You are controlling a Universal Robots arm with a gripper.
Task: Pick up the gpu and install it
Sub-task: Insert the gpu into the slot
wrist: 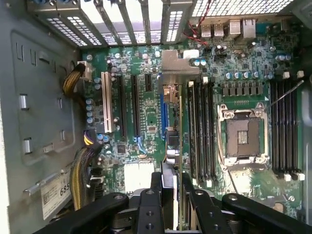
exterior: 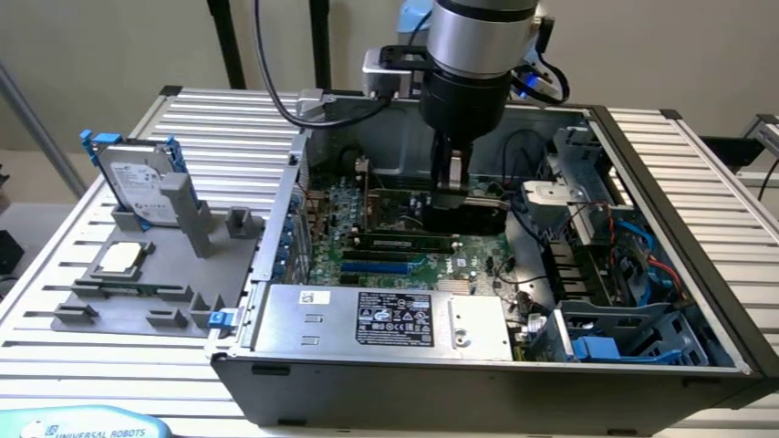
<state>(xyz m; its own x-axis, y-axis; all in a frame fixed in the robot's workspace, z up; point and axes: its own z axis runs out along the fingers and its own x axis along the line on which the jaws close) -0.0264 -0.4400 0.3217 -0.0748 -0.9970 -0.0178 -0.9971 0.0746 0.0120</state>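
Sheet-metal computer case [exterior: 365, 388] lies open on the slatted table [exterior: 681, 164]. Inside it the gripper [exterior: 451, 187] hangs over the green motherboard [exterior: 327, 260], its part-closed fingers clamped on the gpu [exterior: 469, 217] with its blocky black cooler. In the wrist view the gripper [wrist: 172, 179] pinches the gpu [wrist: 176, 141] edge-on, the thin silver bracket toward the slotted rear panel [wrist: 146, 19]. I cannot tell if it is seated.

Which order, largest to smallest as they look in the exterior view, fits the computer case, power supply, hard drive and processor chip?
1. computer case
2. power supply
3. hard drive
4. processor chip
The power supply seems nearer the camera than the hard drive, so that pair is less sure.
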